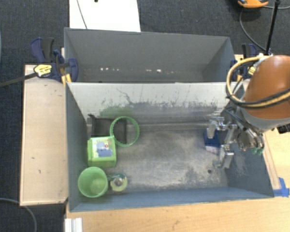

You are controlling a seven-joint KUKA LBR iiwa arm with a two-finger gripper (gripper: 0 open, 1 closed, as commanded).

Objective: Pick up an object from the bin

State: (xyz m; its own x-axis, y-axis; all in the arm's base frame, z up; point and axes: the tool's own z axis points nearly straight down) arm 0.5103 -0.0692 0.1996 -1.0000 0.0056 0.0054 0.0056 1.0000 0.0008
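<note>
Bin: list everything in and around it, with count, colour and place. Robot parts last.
bin: one, grey metal, middle of the view
ring: one, green, left side, near the back wall
block: one, dark, just left of the ring
box: one, green with a blue label, left side, in front of the ring
cup: one, green, front left corner
small round thing: one, pale greenish, right beside the cup
blue thing: one, blue, right side, next to the gripper
orange cover: one, orange, on the arm at the right edge
gripper: one, metal, low over the right of the bin floor
</note>
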